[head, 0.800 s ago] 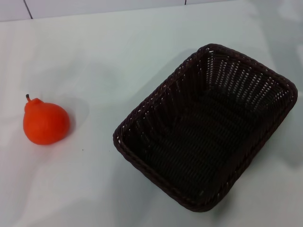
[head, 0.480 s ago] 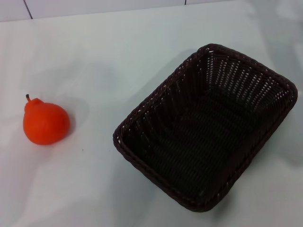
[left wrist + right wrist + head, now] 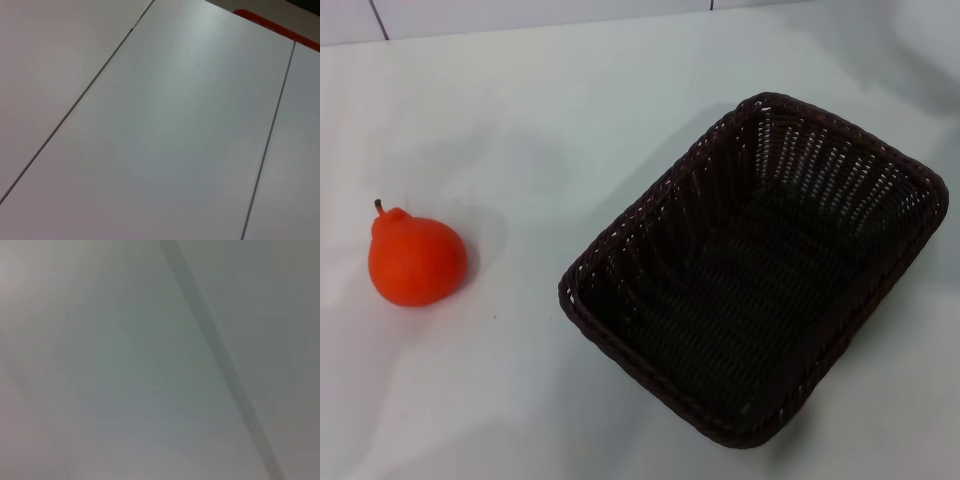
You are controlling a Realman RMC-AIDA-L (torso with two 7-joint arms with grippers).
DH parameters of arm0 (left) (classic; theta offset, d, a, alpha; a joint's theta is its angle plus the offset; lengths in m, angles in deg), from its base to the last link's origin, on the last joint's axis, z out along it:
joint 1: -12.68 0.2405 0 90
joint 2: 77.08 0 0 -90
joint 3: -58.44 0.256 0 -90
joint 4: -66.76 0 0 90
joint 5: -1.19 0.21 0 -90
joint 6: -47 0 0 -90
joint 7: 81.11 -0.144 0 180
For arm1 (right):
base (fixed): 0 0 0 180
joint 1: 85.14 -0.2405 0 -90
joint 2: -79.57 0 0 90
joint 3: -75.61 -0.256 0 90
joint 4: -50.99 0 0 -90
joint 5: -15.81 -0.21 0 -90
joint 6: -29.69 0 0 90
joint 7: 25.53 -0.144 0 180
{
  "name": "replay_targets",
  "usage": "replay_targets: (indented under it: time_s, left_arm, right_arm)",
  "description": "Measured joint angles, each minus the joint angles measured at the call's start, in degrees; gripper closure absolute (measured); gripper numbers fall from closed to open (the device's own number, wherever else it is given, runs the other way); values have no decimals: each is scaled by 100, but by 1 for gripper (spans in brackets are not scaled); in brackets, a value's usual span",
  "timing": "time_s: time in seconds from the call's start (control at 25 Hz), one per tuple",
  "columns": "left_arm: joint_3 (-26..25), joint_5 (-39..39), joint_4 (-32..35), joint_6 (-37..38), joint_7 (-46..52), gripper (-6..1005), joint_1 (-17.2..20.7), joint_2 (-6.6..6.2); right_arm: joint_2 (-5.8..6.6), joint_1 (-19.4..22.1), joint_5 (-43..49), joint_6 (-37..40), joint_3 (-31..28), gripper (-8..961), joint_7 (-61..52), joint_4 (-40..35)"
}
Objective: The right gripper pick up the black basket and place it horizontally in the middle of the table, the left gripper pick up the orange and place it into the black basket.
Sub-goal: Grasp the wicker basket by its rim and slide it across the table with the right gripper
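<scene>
The black basket (image 3: 757,268) is a large dark woven wicker basket. It stands empty on the white table (image 3: 570,130) at the right of the head view, turned at a slant. The orange (image 3: 417,260), pear-shaped with a short dark stem, rests on the table at the far left, well apart from the basket. Neither gripper shows in any view. The left wrist view shows mostly white panels with thin seams, and the right wrist view only a plain grey-white surface with one dark line.
A seam in the white surface (image 3: 520,28) runs along the far edge of the head view. An orange-red strip (image 3: 270,25) edges the panels in the left wrist view. A shadow lies at the table's far right corner (image 3: 910,50).
The basket and the orange have not moved. The shadow at the far right corner of the table has shifted a little.
</scene>
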Motion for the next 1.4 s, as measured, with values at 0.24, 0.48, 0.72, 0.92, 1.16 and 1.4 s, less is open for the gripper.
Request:
replay_targets:
  time_s: [0.24,0.48,0.72,0.92,1.16,1.4]
  left_arm:
    - [17,0,-14,56,0,100,-14,-2]
    - [32,26,-32,197,0,100,-50,-7]
    - [43,31,-39,323,0,100,-90,-10]
    - [44,29,-43,364,0,100,-124,-10]
    - [52,35,-39,382,0,100,-146,-10]
    - [52,44,-38,430,0,100,-195,-10]
  right_arm:
    - [427,-446,3118,-1622,260,147,-2586,-1626]
    - [407,-958,4953,-2748,220,146,-3382,-2357]
    - [281,-1269,6009,-3035,446,146,-3392,-2372]
    - [167,-1262,6255,-2984,776,146,-3392,-2352]
    - [11,-1253,6594,-2565,973,145,-3255,-1799]
    - [-15,-1297,6612,-2238,966,277,-3019,-1222]
